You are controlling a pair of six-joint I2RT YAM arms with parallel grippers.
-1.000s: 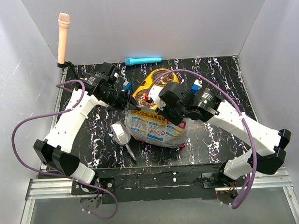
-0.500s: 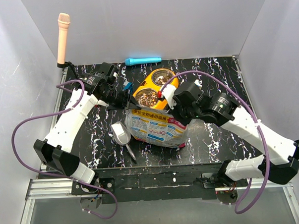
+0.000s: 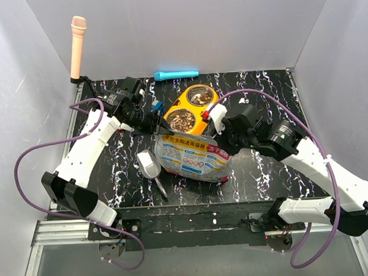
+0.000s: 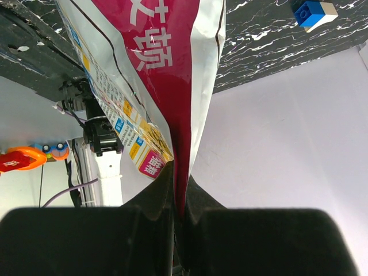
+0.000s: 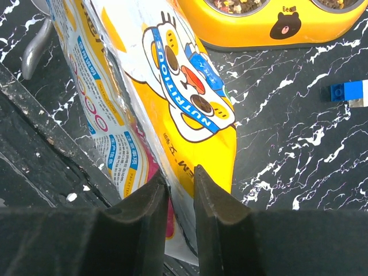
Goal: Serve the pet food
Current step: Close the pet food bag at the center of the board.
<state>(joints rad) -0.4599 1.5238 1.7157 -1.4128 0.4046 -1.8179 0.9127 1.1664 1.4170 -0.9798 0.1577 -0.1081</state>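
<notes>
Nearest the arms, a white, blue and pink foil bag [image 3: 194,159] is held upright over the black marbled surface [image 3: 252,171], and a grey metal scoop [image 3: 150,164] is resting just left of it. The left pincer [image 4: 179,185] is clenching the bag's far-left edge. The right pincer [image 5: 180,173] is straddling the bag's right edge, but I cannot tell whether it is pinching. Just beyond the bag, the brown kibble pet food [image 3: 182,120] is sitting in both wells of a yellow plastic double bowl [image 3: 191,108]. Farther behind, a blue cylinder [image 3: 176,74] is lying.
</notes>
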